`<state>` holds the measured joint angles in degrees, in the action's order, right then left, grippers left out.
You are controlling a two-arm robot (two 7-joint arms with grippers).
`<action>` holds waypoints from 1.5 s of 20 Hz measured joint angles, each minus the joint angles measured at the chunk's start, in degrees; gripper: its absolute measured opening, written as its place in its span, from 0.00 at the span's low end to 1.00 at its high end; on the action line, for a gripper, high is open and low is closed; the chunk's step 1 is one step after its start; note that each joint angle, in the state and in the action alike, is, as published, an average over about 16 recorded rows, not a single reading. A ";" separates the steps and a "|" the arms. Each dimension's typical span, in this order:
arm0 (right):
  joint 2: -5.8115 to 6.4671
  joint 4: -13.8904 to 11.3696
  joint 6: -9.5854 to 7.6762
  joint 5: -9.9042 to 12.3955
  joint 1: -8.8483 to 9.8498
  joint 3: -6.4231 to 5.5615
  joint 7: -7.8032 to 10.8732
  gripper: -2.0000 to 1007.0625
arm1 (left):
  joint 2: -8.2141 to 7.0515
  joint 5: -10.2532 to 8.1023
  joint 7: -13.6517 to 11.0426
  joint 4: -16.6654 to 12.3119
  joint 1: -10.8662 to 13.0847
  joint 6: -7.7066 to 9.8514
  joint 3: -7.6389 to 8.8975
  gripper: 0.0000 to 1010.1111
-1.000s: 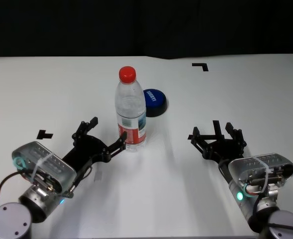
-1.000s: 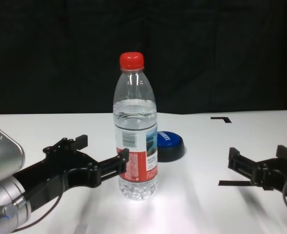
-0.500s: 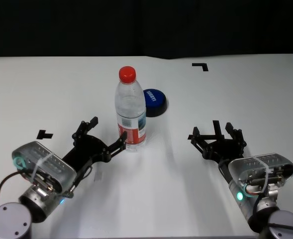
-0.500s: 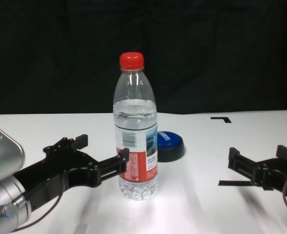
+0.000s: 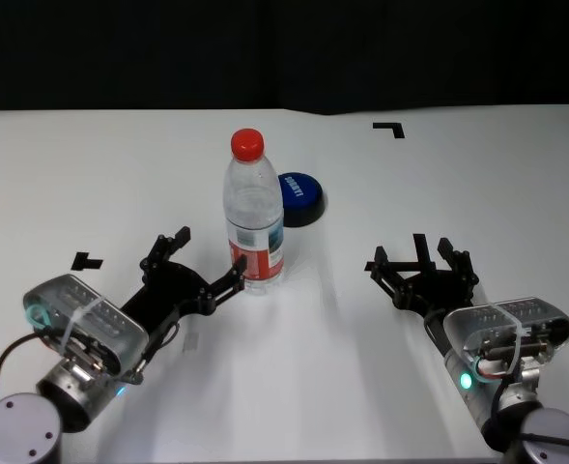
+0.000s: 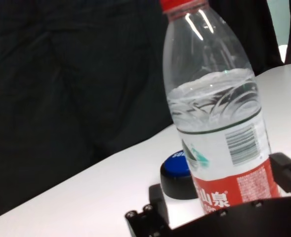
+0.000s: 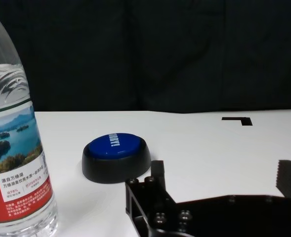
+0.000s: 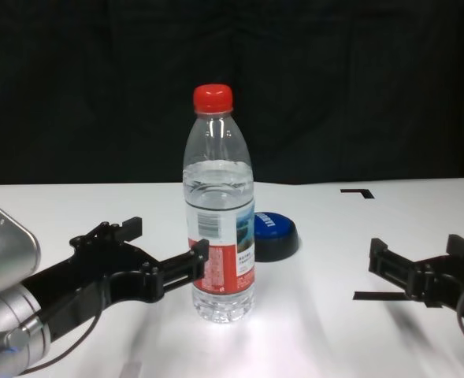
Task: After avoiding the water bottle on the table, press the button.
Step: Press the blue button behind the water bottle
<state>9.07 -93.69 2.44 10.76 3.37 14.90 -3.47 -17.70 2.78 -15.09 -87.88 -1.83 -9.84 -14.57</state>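
1. The water bottle, tall clear plastic with a red cap and a red, white and blue barcode label reading "泉", stands upright on the white table.
2. The left gripper, fingers spread, has one fingertip beside the label.
3. The right gripper rests apart, splayed.
4. The blue dome button with white lettering sits just behind the bottle.

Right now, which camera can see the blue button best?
The right wrist view: the button shows whole, lettering visible. In the head view it is small, and in the chest and left wrist views the water bottle hides part of it.
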 joint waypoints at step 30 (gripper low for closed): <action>0.00 0.00 0.00 0.00 0.00 0.00 0.00 1.00 | -4.95 -4.99 -1.08 -5.07 2.60 1.10 9.82 0.99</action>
<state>9.07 -93.69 2.44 10.76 3.37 14.90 -3.47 -22.65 -2.22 -16.16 -92.95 0.77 -8.74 -4.75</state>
